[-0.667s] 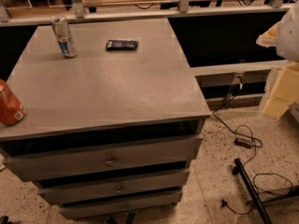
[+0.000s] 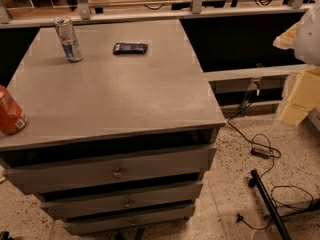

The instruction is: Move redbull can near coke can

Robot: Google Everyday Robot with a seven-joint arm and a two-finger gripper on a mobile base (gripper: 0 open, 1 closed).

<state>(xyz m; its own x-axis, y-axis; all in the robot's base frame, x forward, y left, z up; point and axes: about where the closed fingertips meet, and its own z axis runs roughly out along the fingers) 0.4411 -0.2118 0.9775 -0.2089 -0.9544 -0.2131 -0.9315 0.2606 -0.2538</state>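
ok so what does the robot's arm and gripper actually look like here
Only a sliver shows at the right edge of the view: a rounded white arm shell with a pale tan tip near the top, and a cream boxy section below it, apparently the gripper. No cables or markings can be made out.

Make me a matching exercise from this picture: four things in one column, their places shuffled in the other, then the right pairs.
Things
1. redbull can
2. coke can
3. dark flat packet
4. gripper

Places
A. far right of the view, off to the side of the cabinet
B. left edge of the cabinet top, towards the front
C. back left of the cabinet top, standing upright
D. back of the cabinet top, lying flat, to the right of the slim can

Pairs: 1-C, 2-B, 3-D, 4-A
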